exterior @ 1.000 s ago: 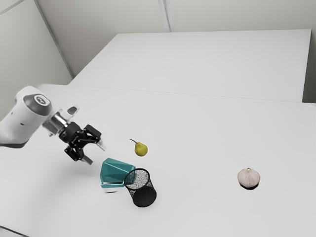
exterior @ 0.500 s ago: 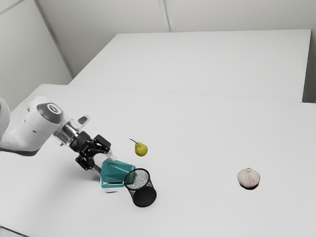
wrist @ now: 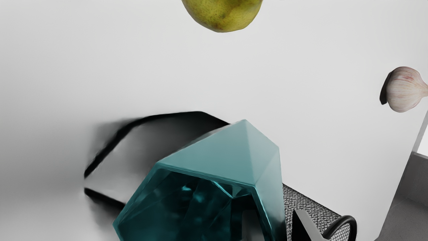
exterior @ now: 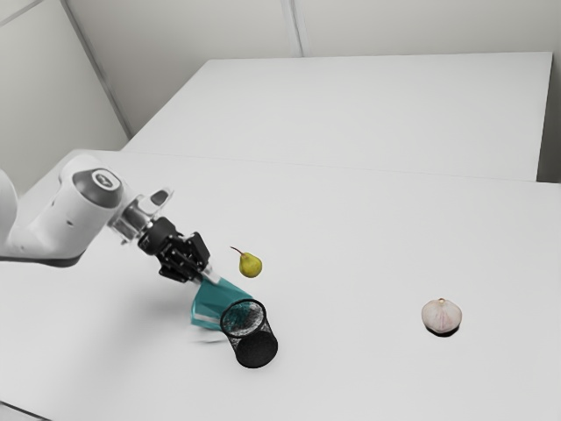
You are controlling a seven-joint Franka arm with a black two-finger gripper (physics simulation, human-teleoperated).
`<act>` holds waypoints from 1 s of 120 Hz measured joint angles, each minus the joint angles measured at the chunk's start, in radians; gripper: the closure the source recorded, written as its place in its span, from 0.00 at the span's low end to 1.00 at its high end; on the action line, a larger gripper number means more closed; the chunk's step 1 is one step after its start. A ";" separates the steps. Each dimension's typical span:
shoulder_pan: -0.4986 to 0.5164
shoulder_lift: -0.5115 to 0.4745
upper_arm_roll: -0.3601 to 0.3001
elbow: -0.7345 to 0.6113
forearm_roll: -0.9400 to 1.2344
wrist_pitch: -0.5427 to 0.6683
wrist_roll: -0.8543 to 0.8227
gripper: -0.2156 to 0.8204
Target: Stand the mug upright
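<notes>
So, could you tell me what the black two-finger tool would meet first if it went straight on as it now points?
The teal faceted mug, whose wall the tool grips. Beyond it, the black wire-mesh cup looks next in line, though the depth between them is unclear.

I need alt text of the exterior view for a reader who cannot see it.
Robot fingers grip a tilted teal mug at a white table. A black mesh cup partly hides it; a pear lies nearby, a garlic bulb toward the exterior view's right.
</notes>
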State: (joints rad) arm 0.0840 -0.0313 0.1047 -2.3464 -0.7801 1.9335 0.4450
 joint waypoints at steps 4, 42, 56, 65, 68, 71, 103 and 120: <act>-0.003 0.000 -0.002 0.005 0.001 0.001 0.000 0.87; -0.039 0.008 -0.018 0.070 0.054 0.001 0.001 0.95; -0.044 -0.007 -0.021 0.071 0.068 0.000 -0.004 0.96; -0.040 -0.037 -0.022 0.071 0.092 0.001 -0.009 0.96; -0.037 -0.049 -0.021 0.070 0.106 0.002 -0.010 0.96; -0.033 -0.059 -0.019 0.070 0.121 0.003 -0.012 0.96; 0.004 -0.121 -0.034 0.066 0.381 0.108 -0.010 0.97; -0.007 -0.115 -0.084 0.064 0.535 0.200 0.000 0.97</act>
State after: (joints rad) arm 0.0772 -0.1466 0.0210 -2.2823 -0.2449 2.1330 0.4447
